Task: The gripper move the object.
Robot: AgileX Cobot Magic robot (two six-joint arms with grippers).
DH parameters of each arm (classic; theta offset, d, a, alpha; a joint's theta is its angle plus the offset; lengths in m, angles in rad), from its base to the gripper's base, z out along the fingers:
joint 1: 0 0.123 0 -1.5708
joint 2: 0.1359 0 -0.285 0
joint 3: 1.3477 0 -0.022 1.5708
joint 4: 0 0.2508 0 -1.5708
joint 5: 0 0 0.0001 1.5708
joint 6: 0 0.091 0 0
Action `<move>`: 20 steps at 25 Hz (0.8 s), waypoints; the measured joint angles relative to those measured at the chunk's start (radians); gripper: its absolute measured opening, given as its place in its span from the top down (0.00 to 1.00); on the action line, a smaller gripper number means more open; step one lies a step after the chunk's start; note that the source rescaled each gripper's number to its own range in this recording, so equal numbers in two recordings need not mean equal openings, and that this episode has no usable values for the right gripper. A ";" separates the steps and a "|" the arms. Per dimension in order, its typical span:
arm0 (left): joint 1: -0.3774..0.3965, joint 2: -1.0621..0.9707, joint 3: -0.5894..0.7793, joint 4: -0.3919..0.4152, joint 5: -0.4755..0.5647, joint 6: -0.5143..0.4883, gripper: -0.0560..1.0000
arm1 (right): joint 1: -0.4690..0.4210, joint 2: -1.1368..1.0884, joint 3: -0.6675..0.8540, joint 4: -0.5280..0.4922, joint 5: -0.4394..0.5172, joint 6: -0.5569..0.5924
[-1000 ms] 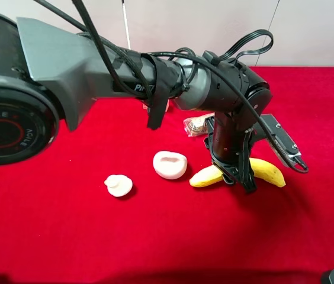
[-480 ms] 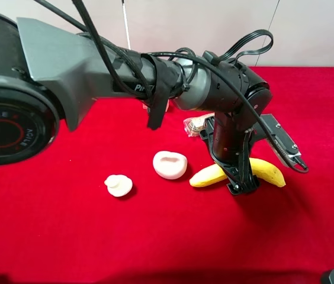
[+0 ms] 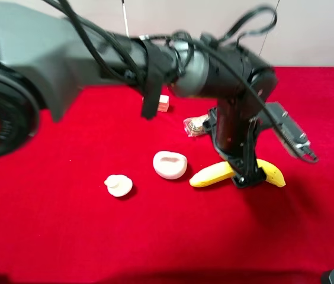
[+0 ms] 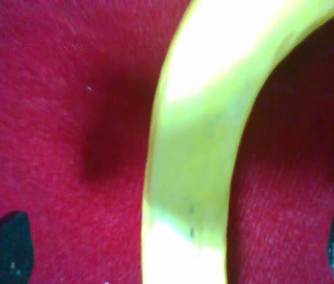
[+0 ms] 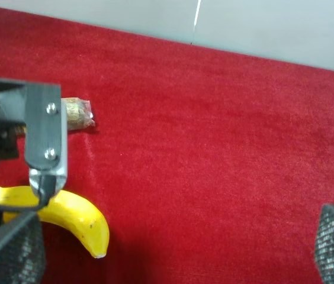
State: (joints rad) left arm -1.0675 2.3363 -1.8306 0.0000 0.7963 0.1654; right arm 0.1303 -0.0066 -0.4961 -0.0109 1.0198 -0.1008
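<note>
The yellow banana lies on the red cloth, right of the middle. My left gripper, on the thick dark cabled arm reaching across from the left, is down over the banana's middle. In the left wrist view the banana runs between the two black fingertips, which stand far apart with cloth showing on both sides. The left gripper is open. My right gripper is open and empty above the cloth, to the right of the banana. It does not show in the exterior high view.
A white heart-shaped dish sits just left of the banana. A small white piece lies further left. A clear-wrapped snack packet lies behind the banana, also in the right wrist view. A small pale block lies further back.
The left arm has shifted a little up and to the right, uncovering the small pale block behind it. The gripper stays over the banana, which has not moved.
</note>
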 joint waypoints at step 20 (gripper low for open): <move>0.002 -0.269 -0.006 0.055 0.218 -0.040 0.00 | 0.000 0.000 0.000 0.000 0.001 0.000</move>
State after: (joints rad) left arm -1.0651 2.0675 -1.8370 0.0548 1.0139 0.1255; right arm 0.1303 -0.0066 -0.4961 -0.0109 1.0208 -0.1008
